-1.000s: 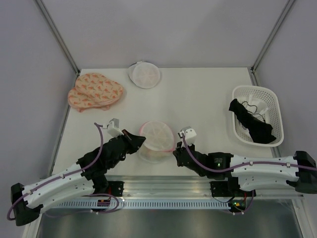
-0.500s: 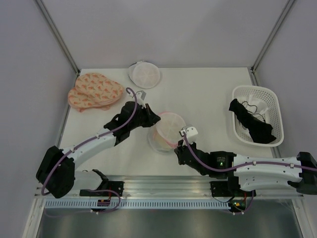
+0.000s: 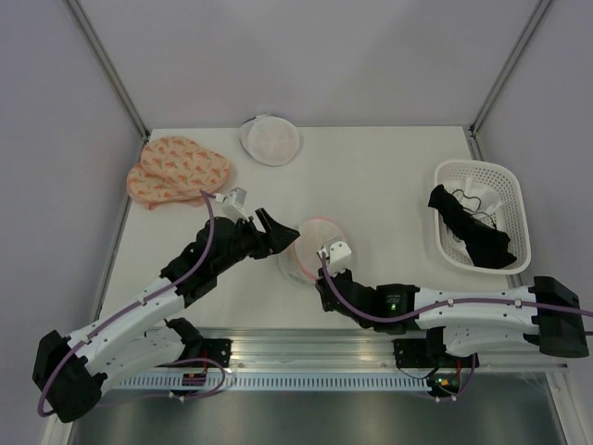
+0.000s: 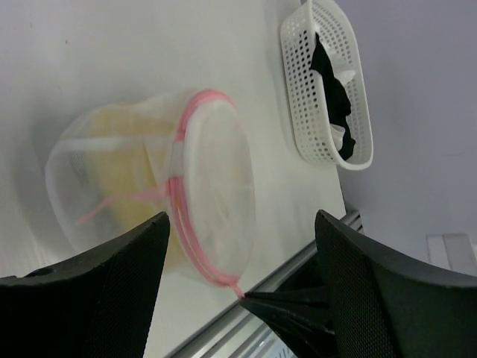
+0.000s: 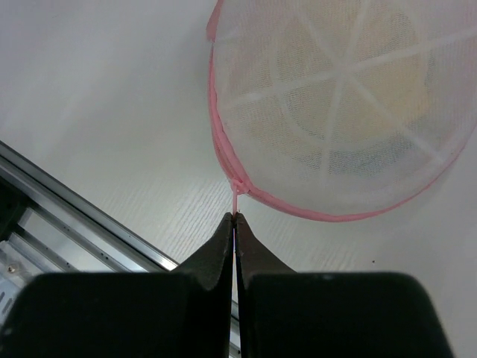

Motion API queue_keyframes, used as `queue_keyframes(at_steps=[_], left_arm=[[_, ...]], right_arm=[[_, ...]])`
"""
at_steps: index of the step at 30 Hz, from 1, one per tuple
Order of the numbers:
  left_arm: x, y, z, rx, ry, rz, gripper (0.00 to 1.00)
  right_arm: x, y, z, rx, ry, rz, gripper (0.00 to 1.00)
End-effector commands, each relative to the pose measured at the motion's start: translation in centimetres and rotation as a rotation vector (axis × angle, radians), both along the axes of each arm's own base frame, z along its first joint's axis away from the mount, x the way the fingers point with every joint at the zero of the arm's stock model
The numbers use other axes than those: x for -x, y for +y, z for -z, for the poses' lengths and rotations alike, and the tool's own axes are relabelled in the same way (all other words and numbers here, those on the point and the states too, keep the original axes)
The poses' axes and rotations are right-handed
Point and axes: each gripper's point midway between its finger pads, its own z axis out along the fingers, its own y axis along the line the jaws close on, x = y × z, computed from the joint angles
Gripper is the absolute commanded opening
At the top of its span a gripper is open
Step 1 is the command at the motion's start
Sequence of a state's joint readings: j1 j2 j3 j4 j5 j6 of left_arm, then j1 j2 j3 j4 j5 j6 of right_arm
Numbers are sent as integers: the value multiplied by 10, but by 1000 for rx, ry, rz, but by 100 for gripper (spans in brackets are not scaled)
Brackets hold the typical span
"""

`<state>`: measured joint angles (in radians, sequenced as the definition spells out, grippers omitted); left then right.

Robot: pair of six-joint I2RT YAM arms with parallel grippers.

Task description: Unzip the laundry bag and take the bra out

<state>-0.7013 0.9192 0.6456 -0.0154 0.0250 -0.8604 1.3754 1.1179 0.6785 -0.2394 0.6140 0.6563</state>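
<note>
Toward the front of the white desk (image 3: 389,176), between the two arms: pink-rimmed mesh laundry bag (image 3: 308,248), lying tilted, round spoked face turned up and toward the right arm. Inside, seen through the mesh: pale yellow bra (image 4: 123,186) with a thin pink strap. Right tool (image 5: 235,218) low at the bag's near edge, pinched fully closed on pink zipper pull (image 5: 236,200), a thin strand stretched straight from the pink rim down to the meeting fingertips. Left tool (image 3: 281,228) at the bag's left side, spread wide, gripping nothing, just beside the mesh; touching or not, cannot tell. From the left wrist view, both black fingers (image 4: 104,291) low in the frame, one on each side, bag beyond and between them. How far the zip is undone: cannot tell from any view. At the right edge of the desk, well apart from the bag: white perforated basket (image 3: 508,190) with black garment (image 3: 473,232) draped inside and partly over its near-left rim. At the back, near the middle: second white mesh laundry bag (image 3: 271,139), round and flat. At the back left corner: orange-patterned cloth (image 3: 176,171), loosely rumpled on the desk, apart from both arms.
</note>
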Motion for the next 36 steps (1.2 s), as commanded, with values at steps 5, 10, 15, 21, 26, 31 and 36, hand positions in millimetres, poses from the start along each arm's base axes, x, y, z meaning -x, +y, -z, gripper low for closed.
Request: queue_keyframes(at_steps=[5,10,15,21,26,31,36], left_arm=[[44,-12,55,29,225,27,82],[50,-32,59,62,243,62,80],[42,-31,60,72,234,14,60],[36,-20,64,70,235,-56,2],[29,-10,60,62,211,-119,2],[26,6,55,22,188,-173,2],[26,8,46,-11,150,-138,2]], right_arm=[[-2,32,-29,-106,-39,-50,0],[1,45,-39,-164,-45,-91,0],[7,53,-39,-182,-29,-135,1],[10,47,-32,-170,-9,-132,0],[16,41,-16,-128,35,-141,0],[20,24,12,-53,91,-100,1],[-3,-21,32,79,67,120,0]])
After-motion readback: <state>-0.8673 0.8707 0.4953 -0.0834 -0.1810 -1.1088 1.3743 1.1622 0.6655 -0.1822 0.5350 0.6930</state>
